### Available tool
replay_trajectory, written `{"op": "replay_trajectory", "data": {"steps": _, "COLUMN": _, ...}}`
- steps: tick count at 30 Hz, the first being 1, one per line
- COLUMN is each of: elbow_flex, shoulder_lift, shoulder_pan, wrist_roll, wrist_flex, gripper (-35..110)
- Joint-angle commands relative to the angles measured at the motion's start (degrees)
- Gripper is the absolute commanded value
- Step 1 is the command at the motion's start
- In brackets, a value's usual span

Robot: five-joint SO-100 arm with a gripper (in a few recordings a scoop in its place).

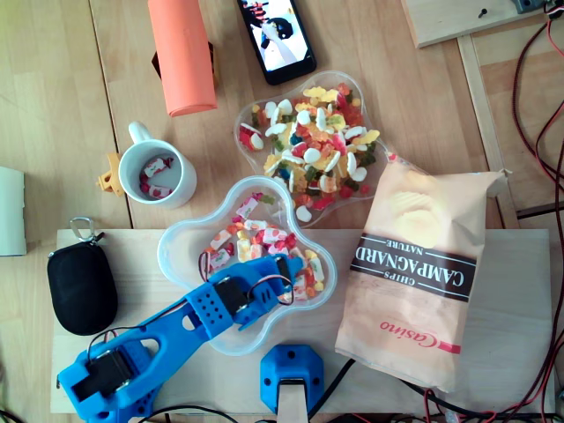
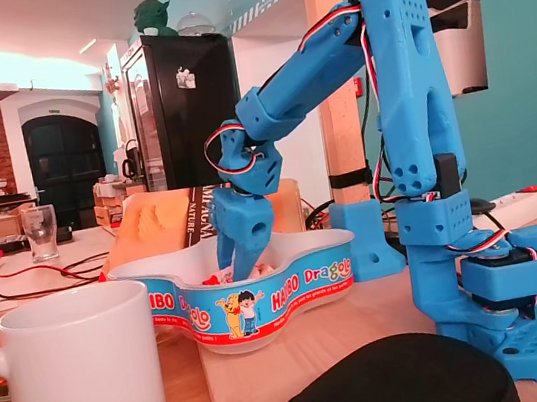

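Observation:
My blue gripper (image 1: 289,286) reaches down into the near clear plastic bowl (image 1: 181,264) that holds wrapped candies (image 1: 256,238). In the fixed view the gripper (image 2: 241,264) points downward, its tips sunk behind the rim of the Haribo-printed bowl (image 2: 263,298) among the candies. The tips are hidden, so whether they hold a candy is unclear. A white mug (image 1: 159,172) with a few wrapped candies inside stands to the left of the bowl; the mug (image 2: 74,387) is large in the front left of the fixed view.
A second clear bowl (image 1: 251,119) of mixed gummies sits behind the first. A chips bag (image 1: 423,273) lies to the right, a black pouch (image 1: 81,286) to the left. An orange cylinder (image 1: 182,57) and a phone (image 1: 276,35) lie at the back. Cables (image 1: 538,132) run along the right.

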Motion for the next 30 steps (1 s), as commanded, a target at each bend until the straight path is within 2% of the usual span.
{"op": "replay_trajectory", "data": {"steps": 1, "elbow_flex": -2.29, "shoulder_lift": 1.49, "shoulder_pan": 0.18, "wrist_roll": 0.44, "wrist_flex": 0.79, "gripper": 16}}
{"op": "replay_trajectory", "data": {"steps": 11, "elbow_flex": -2.29, "shoulder_lift": 1.49, "shoulder_pan": 0.18, "wrist_roll": 0.44, "wrist_flex": 0.88, "gripper": 16}}
{"op": "replay_trajectory", "data": {"steps": 21, "elbow_flex": -2.29, "shoulder_lift": 1.49, "shoulder_pan": 0.18, "wrist_roll": 0.44, "wrist_flex": 0.88, "gripper": -2}}
{"op": "replay_trajectory", "data": {"steps": 30, "elbow_flex": -2.37, "shoulder_lift": 1.49, "shoulder_pan": 0.09, "wrist_roll": 0.35, "wrist_flex": 0.88, "gripper": -4}}
